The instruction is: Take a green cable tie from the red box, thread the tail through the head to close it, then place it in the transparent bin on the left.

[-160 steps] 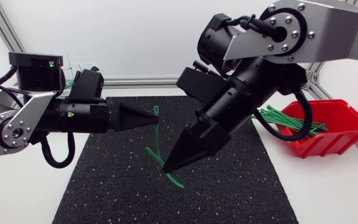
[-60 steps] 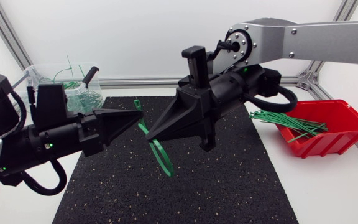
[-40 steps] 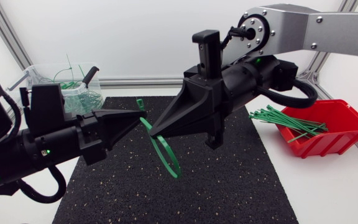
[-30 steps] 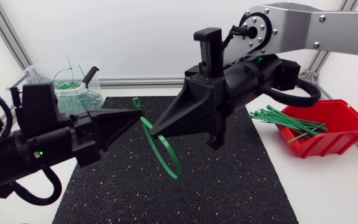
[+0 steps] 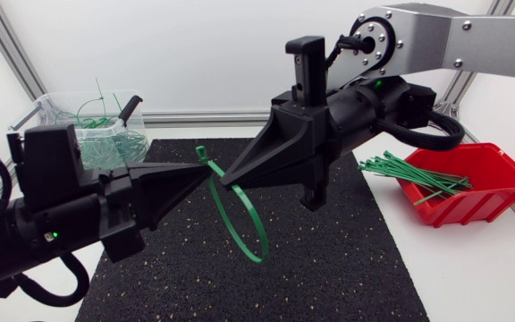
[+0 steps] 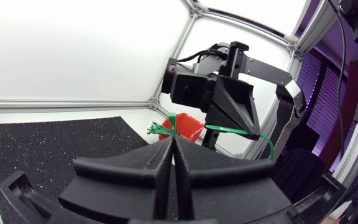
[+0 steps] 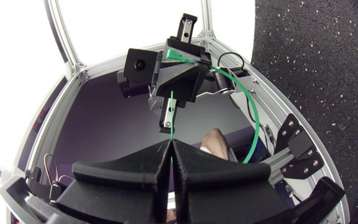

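The transparent bin (image 5: pixel 50 114), holding many green ties, stands behind the left gripper (image 5: pixel 202 170). That gripper's fingers are pressed together on the head end of the green cable tie (image 5: pixel 257 258), and the head pokes out just past their tips. From there the tie hangs in a loop beneath both fingertips, above the black mat (image 5: pixel 329 259). The right gripper (image 5: pixel 226 179), tip almost touching the left's, seems closed on the tie's thin tail. Well behind its fingers sits the red box (image 5: pixel 485 206).
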Controlling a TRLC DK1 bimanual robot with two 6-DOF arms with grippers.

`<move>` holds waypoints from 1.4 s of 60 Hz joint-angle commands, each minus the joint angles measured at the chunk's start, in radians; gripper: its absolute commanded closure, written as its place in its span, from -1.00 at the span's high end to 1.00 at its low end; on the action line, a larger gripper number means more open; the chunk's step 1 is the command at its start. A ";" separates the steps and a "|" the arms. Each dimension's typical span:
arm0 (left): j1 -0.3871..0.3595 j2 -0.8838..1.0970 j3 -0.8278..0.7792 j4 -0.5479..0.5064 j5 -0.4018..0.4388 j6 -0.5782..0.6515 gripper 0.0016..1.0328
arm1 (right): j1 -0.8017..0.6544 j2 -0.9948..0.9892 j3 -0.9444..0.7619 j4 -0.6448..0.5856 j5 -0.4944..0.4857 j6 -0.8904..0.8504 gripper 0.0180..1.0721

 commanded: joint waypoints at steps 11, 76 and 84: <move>-0.036 -0.022 -0.019 0.017 -0.009 -0.010 -0.94 | -0.006 0.018 0.008 -0.015 -0.038 0.000 -0.90; -0.085 -0.022 -0.019 0.035 -0.041 0.005 -0.94 | -0.016 0.036 0.015 -0.014 -0.049 -0.008 -0.90; -0.090 -0.022 -0.020 0.035 -0.041 0.005 -0.94 | -0.016 0.036 0.015 -0.014 -0.051 -0.009 -0.90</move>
